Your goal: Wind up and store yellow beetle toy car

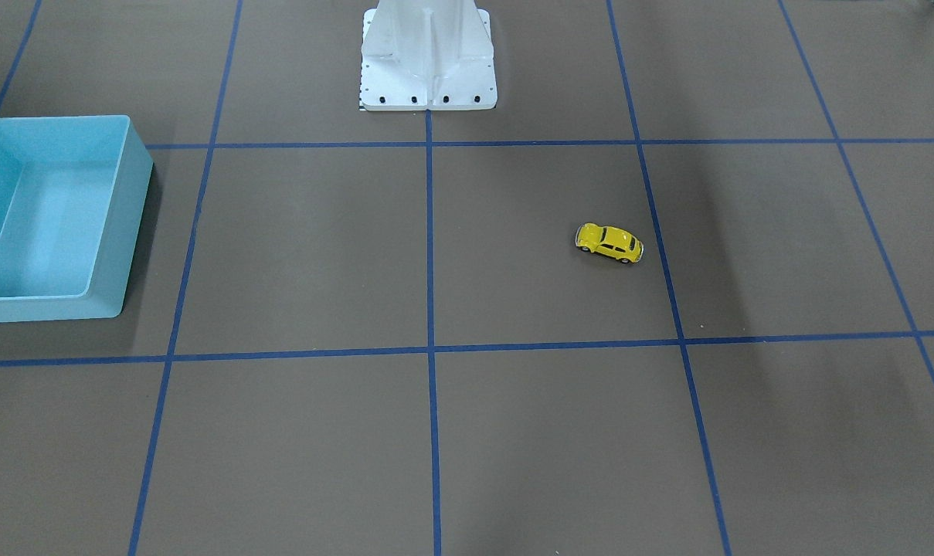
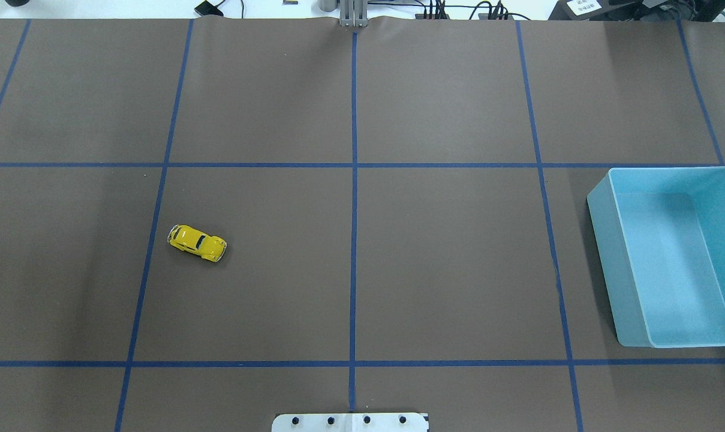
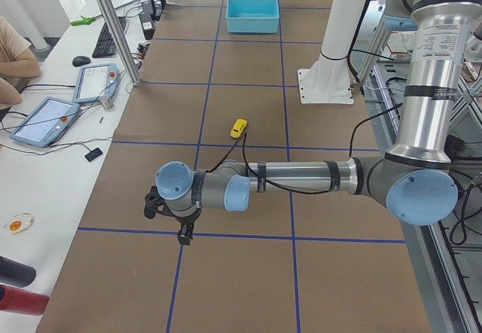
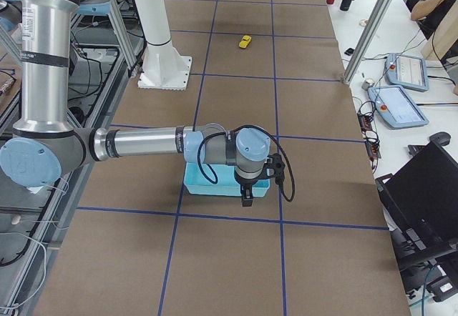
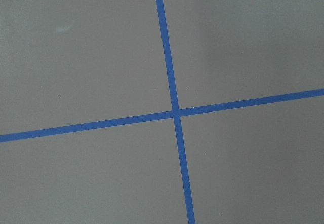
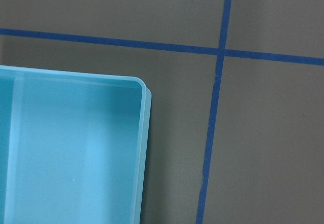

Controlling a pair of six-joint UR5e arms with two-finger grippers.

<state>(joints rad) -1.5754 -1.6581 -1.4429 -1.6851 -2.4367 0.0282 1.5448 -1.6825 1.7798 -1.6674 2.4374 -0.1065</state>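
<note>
The yellow beetle toy car [image 1: 609, 242] stands alone on its wheels on the brown mat, on my left half of the table [image 2: 197, 242]. It also shows in the side views [image 3: 238, 127] [image 4: 245, 41]. My left gripper [image 3: 181, 235] hangs high over the mat, well away from the car towards the table's left end; I cannot tell if it is open or shut. My right gripper [image 4: 247, 200] hangs over the edge of the light blue bin [image 2: 602, 264]; I cannot tell its state either. No fingers show in either wrist view.
The light blue bin [image 1: 130, 224] is open and empty at the table's right end; its corner shows in the right wrist view [image 6: 144, 133]. The robot's white base pedestal [image 1: 428, 69] stands at the near middle edge. Blue tape lines [image 5: 174, 113] grid the mat.
</note>
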